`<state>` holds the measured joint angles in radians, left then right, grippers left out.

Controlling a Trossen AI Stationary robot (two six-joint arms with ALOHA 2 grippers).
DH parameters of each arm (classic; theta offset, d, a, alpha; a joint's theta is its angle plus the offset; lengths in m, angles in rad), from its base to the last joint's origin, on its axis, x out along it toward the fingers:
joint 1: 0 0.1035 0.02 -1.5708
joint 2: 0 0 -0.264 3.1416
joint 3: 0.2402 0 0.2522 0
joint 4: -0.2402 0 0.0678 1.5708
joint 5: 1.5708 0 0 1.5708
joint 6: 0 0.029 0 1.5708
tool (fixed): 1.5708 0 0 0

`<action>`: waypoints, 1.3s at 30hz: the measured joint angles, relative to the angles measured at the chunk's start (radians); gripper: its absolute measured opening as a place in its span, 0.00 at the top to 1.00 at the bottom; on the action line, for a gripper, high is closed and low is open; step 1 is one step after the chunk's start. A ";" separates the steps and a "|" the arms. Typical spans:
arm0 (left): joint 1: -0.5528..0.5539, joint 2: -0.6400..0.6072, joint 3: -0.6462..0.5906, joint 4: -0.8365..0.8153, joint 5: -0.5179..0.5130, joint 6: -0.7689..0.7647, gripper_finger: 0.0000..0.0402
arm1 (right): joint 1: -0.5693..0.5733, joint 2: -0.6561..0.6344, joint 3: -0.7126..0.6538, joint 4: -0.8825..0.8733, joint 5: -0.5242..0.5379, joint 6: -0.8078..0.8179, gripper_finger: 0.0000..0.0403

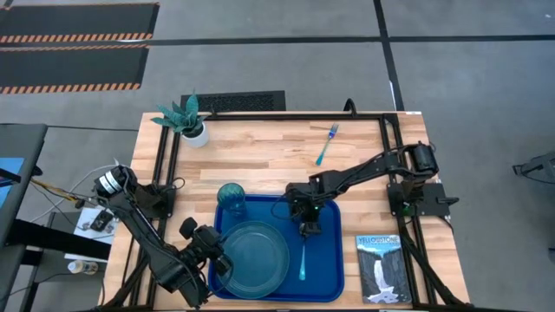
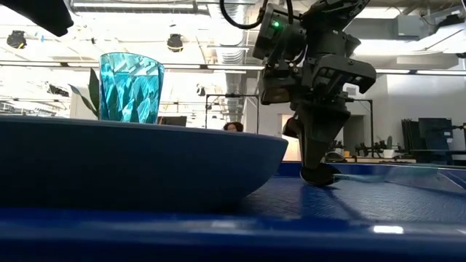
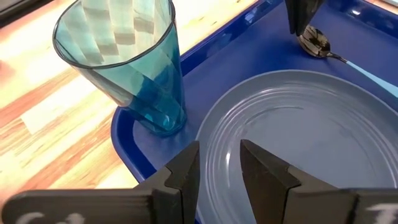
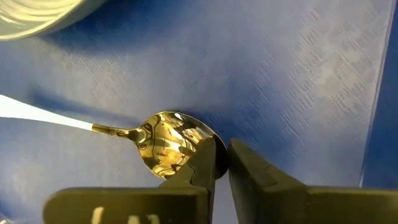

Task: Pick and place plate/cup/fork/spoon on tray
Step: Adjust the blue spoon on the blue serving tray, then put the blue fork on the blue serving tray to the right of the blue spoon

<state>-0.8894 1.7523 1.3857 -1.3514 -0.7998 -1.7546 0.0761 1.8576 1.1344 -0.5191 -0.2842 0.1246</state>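
Note:
The blue tray lies at the table's near middle. The teal plate rests flat on its left half. The teal cup stands upright in its far left corner. The spoon lies flat on the tray, right of the plate, with its dark bowl toward the far side. The light-blue fork lies on the bare wood at the far side, a little right of the middle. My right gripper points down at the spoon bowl's tip, its fingers a narrow gap apart. My left gripper is open well above the plate's left rim. My right gripper comes from above, pointing down, and one finger stands right at the tip of the spoon's bowl. The bowl lies beside the fingers, not between them. I cannot tell whether the finger touches it. The spoon lies flat on the tray.
A white pot with a teal plant stands at the table's far left corner. A Yellowstone book lies right of the tray. The tray's right part holds only the spoon. Black frame rails run along the table's left and right sides.

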 joint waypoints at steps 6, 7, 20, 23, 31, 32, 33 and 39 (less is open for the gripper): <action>0.000 0.000 0.000 -0.002 -0.001 0.004 0.75 | 0.000 0.000 0.048 -0.042 0.002 -0.001 0.85; 0.000 0.000 0.000 -0.002 -0.001 0.004 0.75 | 0.000 0.000 0.053 -0.045 0.002 -0.002 0.85; 0.000 0.000 0.000 -0.003 -0.001 0.005 0.75 | 0.001 0.000 0.057 -0.057 -0.001 -0.002 0.84; 0.000 0.000 0.000 -0.002 -0.001 0.005 0.75 | 0.001 0.000 0.057 -0.057 -0.001 -0.002 0.84; 0.000 0.000 0.000 -0.002 -0.006 0.005 0.75 | 0.001 0.000 0.057 -0.057 0.001 -0.001 0.72; 0.000 0.000 0.000 -0.002 -0.006 0.005 0.75 | 0.001 0.000 0.057 -0.057 0.004 -0.001 0.70; 0.000 0.000 0.000 -0.002 -0.008 0.005 0.75 | 0.001 0.000 0.057 -0.057 0.004 -0.001 0.68; 0.000 0.000 0.000 -0.003 -0.010 0.005 0.75 | -0.012 -0.021 0.057 -0.102 0.004 -0.002 0.58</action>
<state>-0.8890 1.7523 1.3857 -1.3548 -0.8100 -1.7497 0.0645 1.8368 1.1919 -0.6207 -0.2802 0.1226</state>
